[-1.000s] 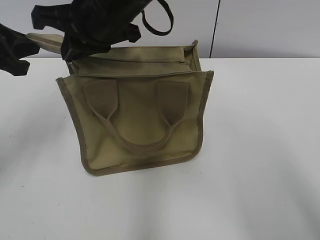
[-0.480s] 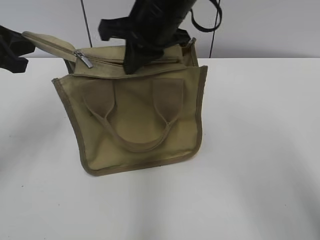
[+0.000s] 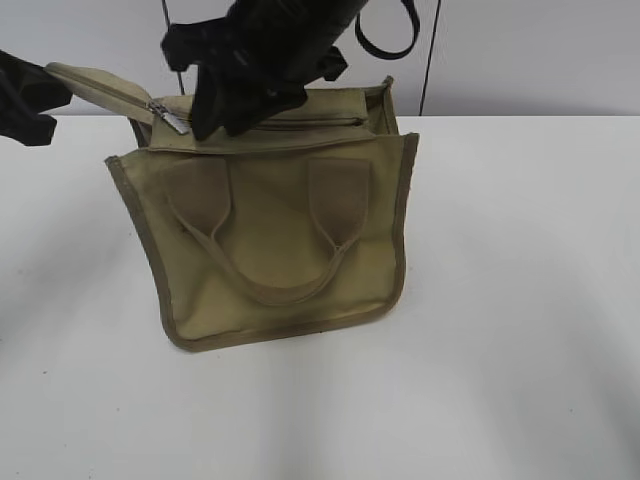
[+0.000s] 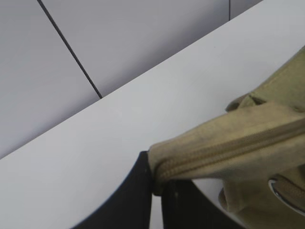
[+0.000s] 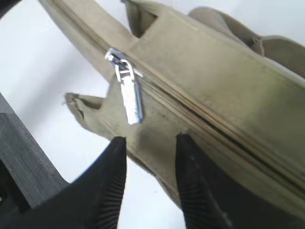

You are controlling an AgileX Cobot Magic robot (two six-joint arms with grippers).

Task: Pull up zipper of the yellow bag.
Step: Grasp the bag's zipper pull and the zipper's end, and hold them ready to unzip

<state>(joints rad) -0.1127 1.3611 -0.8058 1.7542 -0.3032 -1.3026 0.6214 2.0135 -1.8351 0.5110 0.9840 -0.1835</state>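
The yellow bag [image 3: 280, 250] stands on the white table with its handles hanging down the front. The zipper [image 3: 300, 123] runs along its top, and the metal pull [image 3: 168, 118] is near the left end. My left gripper [image 3: 45, 95] is shut on the fabric end of the zipper [image 4: 164, 164] and holds it out to the left. My right gripper [image 3: 225, 115] hovers over the top of the bag, just right of the pull. In the right wrist view its jaws [image 5: 150, 143] are open and empty, with the silvery pull [image 5: 129, 98] lying just beyond the fingertips [image 5: 116, 145].
The white table [image 3: 500, 330] extends around the bag. A grey panelled wall [image 3: 520, 50] stands close behind it. A black cable loop [image 3: 385, 40] hangs from the right arm above the bag.
My right gripper was over the pull, swung right to mid-bag, and has come back left toward the pull. The left gripper keeps its hold on the zipper end.
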